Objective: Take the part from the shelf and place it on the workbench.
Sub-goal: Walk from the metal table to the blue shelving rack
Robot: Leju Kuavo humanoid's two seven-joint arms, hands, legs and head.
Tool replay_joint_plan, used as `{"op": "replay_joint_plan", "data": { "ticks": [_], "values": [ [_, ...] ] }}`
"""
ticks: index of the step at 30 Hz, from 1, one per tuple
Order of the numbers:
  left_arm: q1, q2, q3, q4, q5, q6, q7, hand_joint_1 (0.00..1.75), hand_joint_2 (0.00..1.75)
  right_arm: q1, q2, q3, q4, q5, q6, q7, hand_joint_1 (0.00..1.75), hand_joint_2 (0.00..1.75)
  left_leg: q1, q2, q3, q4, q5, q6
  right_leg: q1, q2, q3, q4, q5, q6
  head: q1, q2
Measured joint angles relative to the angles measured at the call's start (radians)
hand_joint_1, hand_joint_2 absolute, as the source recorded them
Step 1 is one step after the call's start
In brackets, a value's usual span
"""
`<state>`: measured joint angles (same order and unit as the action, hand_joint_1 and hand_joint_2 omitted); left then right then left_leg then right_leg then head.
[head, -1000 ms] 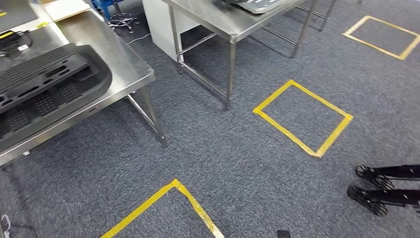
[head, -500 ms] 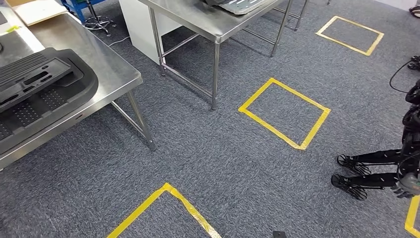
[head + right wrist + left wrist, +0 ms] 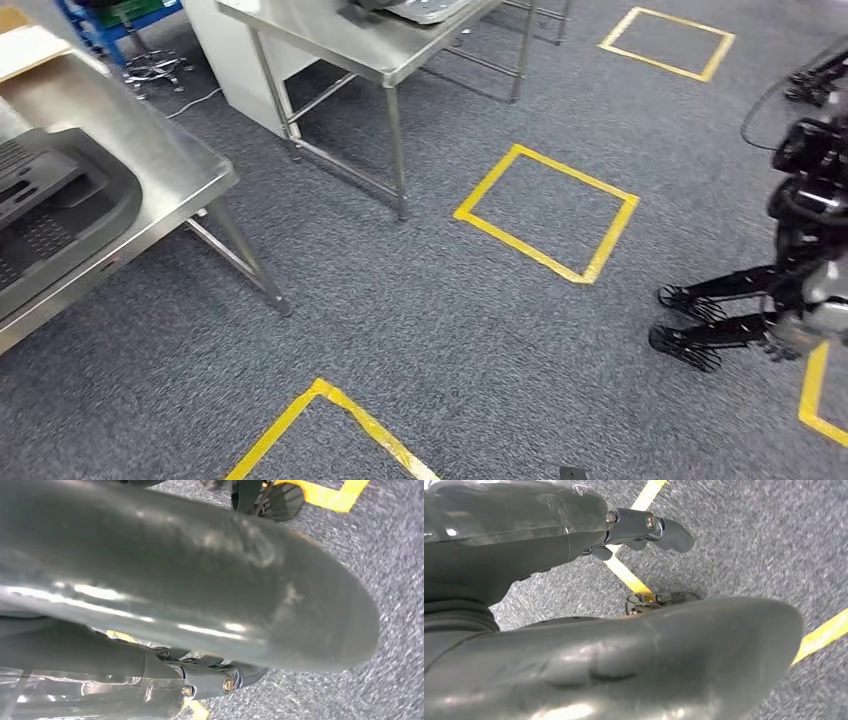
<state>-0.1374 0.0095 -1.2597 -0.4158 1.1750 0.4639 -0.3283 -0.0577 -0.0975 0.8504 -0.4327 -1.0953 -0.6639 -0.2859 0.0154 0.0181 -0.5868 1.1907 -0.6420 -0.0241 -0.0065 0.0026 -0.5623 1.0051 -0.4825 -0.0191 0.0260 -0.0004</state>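
Note:
A steel workbench (image 3: pixel 170 165) stands at the left of the head view. A large black moulded part (image 3: pixel 55 205) lies on it. A second steel table (image 3: pixel 340 40) stands farther back with a grey part (image 3: pixel 415 10) on its top. My left hand (image 3: pixel 614 640) hangs over the grey carpet, its thick thumb apart from its dark fingers (image 3: pixel 659 527), and holds nothing. My right hand (image 3: pixel 190 580) hangs the same way, fingers (image 3: pixel 220 677) spread off the thumb, with nothing in it.
Yellow tape squares (image 3: pixel 545 210) mark the grey carpet, with one corner (image 3: pixel 325 400) near me. Another dark legged robot (image 3: pixel 800 230) stands at the right, its feet (image 3: pixel 690 325) on the floor. A white cabinet (image 3: pixel 235 55) and a blue rack (image 3: pixel 110 15) stand at the back left.
The camera has turned to the right, so the tables and tape squares have slid left in the picture. The other robot's body has come into view at the right.

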Motion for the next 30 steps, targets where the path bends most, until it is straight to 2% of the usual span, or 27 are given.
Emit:
{"op": "replay_joint_plan", "data": {
  "ticks": [1,2,3,4,5,7,8,9,11,12,13,14,16,17,18,19,21,22,23,24,26,27,28,30],
  "values": [
    [0.002,0.0,0.0,0.0,0.0,0.0,0.0,0.0,0.0,0.0,0.0,0.002,0.0,-0.002,0.0,0.0,0.0,0.0,0.0,-0.005,-0.031,0.063,-0.024,0.0,0.001,0.007,0.0,0.001,0.0,-0.002,-0.004,0.0],
    [0.004,0.0,0.0,0.0,0.0,0.0,0.0,0.0,0.0,0.0,0.0,0.003,0.0,-0.003,-0.001,0.001,0.0,0.0,0.0,-0.008,-0.051,0.102,-0.032,0.0,0.003,0.015,0.0,0.001,-0.001,-0.003,-0.006,0.0],
    [0.005,0.0,0.0,0.0,0.0,0.0,0.0,0.0,0.0,0.0,0.0,0.004,0.0,-0.004,-0.001,0.002,0.0,0.0,0.0,-0.01,-0.055,0.104,-0.018,0.001,0.003,0.024,0.001,0.002,-0.001,-0.003,-0.008,0.0],
    [0.005,0.0,0.0,0.0,0.001,0.0,0.0,0.0,0.0,0.0,0.0,0.005,0.0,-0.005,-0.001,0.003,0.0,0.0,0.0,-0.011,-0.041,0.065,0.013,0.004,0.003,0.034,0.002,0.004,-0.002,-0.003,-0.009,0.0],
    [0.005,0.0,0.0,0.0,0.001,0.0,0.0,0.0,0.0,0.0,0.0,0.006,0.0,-0.006,-0.002,0.003,0.0,0.0,0.0,-0.019,-0.013,-0.002,0.055,0.007,0.003,0.043,0.004,0.005,-0.003,-0.001,-0.011,0.0],
    [0.004,0.0,0.0,0.0,0.002,0.0,0.0,0.0,0.0,-0.001,0.0,0.008,0.0,-0.007,-0.002,0.003,0.0,0.0,0.001,-0.047,0.036,-0.126,0.109,0.014,0.005,0.059,0.002,0.011,-0.006,0.005,-0.016,0.0],
    [0.004,0.0,0.0,0.0,0.002,0.0,0.0,0.0,0.0,-0.001,0.0,0.008,0.0,-0.007,-0.003,0.003,0.0,0.0,0.001,-0.057,0.047,-0.157,0.119,0.017,0.004,0.065,0.0,0.013,-0.007,0.01,-0.017,0.0],
    [0.005,0.0,0.0,0.0,0.003,-0.001,0.0,0.0,0.0,-0.001,0.0,0.009,0.0,-0.008,-0.003,0.004,0.0,0.0,-0.001,-0.06,0.047,-0.165,0.118,0.02,0.004,0.071,-0.003,0.014,-0.007,0.016,-0.018,0.0],
    [0.004,0.0,0.0,0.0,0.003,-0.001,0.0,0.0,0.0,0.001,0.0,0.01,0.0,-0.008,-0.004,0.004,0.0,0.0,-0.002,-0.046,0.049,-0.172,0.123,0.032,0.0,0.078,-0.005,0.013,-0.006,0.028,-0.017,0.0],
    [0.004,0.0,0.0,0.0,0.004,-0.001,0.0,0.0,0.0,0.002,0.0,0.01,0.0,-0.007,-0.004,0.004,0.0,0.0,-0.002,-0.038,0.051,-0.178,0.127,0.039,-0.001,0.07,-0.008,0.023,-0.014,0.034,-0.015,0.0],
    [0.003,0.0,0.0,0.0,0.004,-0.001,0.0,0.0,0.0,0.001,0.0,0.011,0.0,-0.007,-0.004,0.004,0.0,0.0,0.0,-0.03,0.053,-0.184,0.13,0.046,-0.001,0.056,-0.02,0.05,-0.032,0.038,-0.01,0.0],
    [0.003,0.0,0.0,0.0,0.005,-0.001,0.0,0.0,0.0,0.0,0.0,0.011,0.0,-0.007,-0.004,0.004,0.0,0.0,0.001,-0.021,0.054,-0.187,0.132,0.051,-0.002,0.038,-0.041,0.1,-0.061,0.042,-0.005,0.0],
    [0.005,0.0,0.0,0.0,0.006,-0.001,-0.001,0.0,0.0,-0.002,0.0,0.012,0.0,-0.007,-0.004,0.004,0.0,0.0,-0.001,-0.004,0.055,-0.188,0.131,0.055,-0.005,0.014,-0.104,0.231,-0.122,0.05,0.006,0.0],
    [0.006,0.0,0.0,0.0,0.006,-0.003,-0.001,0.0,0.0,-0.001,0.0,0.012,0.0,-0.008,-0.004,0.004,0.0,0.0,-0.002,0.005,0.055,-0.188,0.13,0.055,-0.007,0.01,-0.128,0.278,-0.135,0.053,0.009,0.0],
    [0.006,0.0,0.0,0.0,0.006,-0.005,-0.001,0.0,0.0,0.0,0.0,0.012,0.0,-0.01,-0.004,0.004,0.0,0.0,-0.002,0.012,0.056,-0.188,0.129,0.055,-0.009,0.007,-0.133,0.29,-0.129,0.055,0.012,0.0],
    [0.005,0.0,0.0,0.0,0.006,-0.007,-0.001,0.0,0.0,0.002,0.0,0.012,0.0,-0.011,-0.004,0.004,0.0,0.0,-0.001,0.019,0.058,-0.188,0.127,0.053,-0.01,0.004,-0.12,0.261,-0.104,0.056,0.015,0.0],
    [0.005,0.0,0.0,0.0,0.006,-0.011,-0.001,0.0,0.0,0.002,0.0,0.013,0.0,-0.012,-0.004,0.004,0.0,0.0,0.0,0.031,0.065,-0.187,0.121,0.046,-0.011,-0.019,-0.052,0.124,-0.039,0.055,0.023,0.0],
    [0.004,0.0,0.0,0.0,0.006,-0.012,-0.001,0.0,0.0,0.001,0.0,0.013,0.0,-0.012,-0.004,0.004,0.0,0.0,-0.002,0.037,0.068,-0.185,0.117,0.04,-0.009,-0.032,-0.024,0.064,-0.016,0.051,0.026,0.0],
    [0.003,0.0,0.0,0.0,0.006,-0.013,-0.001,0.0,0.0,0.0,0.0,0.014,0.0,-0.012,-0.004,0.004,0.0,0.0,-0.004,0.041,0.07,-0.184,0.115,0.035,-0.006,-0.041,-0.007,0.026,-0.006,0.046,0.026,0.0],
    [0.002,0.0,0.0,0.0,0.005,-0.015,-0.001,0.0,0.0,-0.001,0.0,0.014,0.0,-0.012,-0.004,0.004,0.0,0.0,-0.006,0.045,0.072,-0.184,0.113,0.029,-0.003,-0.044,-0.003,0.013,-0.007,0.04,0.025,0.0],
    [0.0,0.0,0.0,0.0,0.003,-0.019,-0.002,0.0,0.0,0.0,0.001,0.016,0.0,-0.013,-0.004,0.004,0.0,0.0,-0.005,0.051,0.076,-0.186,0.11,0.017,0.0,-0.03,-0.005,0.01,-0.005,0.027,0.019,0.0],
    [0.0,0.0,0.0,0.0,0.001,-0.021,-0.002,0.0,0.0,0.001,0.001,0.017,0.0,-0.014,-0.004,0.004,0.0,0.0,-0.004,0.044,0.076,-0.178,0.102,0.011,-0.001,-0.024,-0.004,0.007,-0.003,0.02,0.016,0.0],
    [0.0,0.0,0.0,0.0,0.0,-0.022,-0.003,0.0,0.0,0.001,0.001,0.018,0.0,-0.014,-0.004,0.004,0.0,0.0,-0.002,0.032,0.069,-0.155,0.084,0.006,-0.003,-0.018,-0.003,0.004,0.0,0.013,0.012,0.0],
    [0.001,0.0,0.0,0.0,-0.001,-0.024,-0.005,0.0,0.0,-0.001,0.0,0.018,0.0,-0.015,-0.004,0.004,0.0,0.0,0.0,0.002,0.023,-0.045,0.022,0.002,-0.003,-0.007,-0.002,0.002,0.002,0.004,0.001,0.0]
  ]
}}
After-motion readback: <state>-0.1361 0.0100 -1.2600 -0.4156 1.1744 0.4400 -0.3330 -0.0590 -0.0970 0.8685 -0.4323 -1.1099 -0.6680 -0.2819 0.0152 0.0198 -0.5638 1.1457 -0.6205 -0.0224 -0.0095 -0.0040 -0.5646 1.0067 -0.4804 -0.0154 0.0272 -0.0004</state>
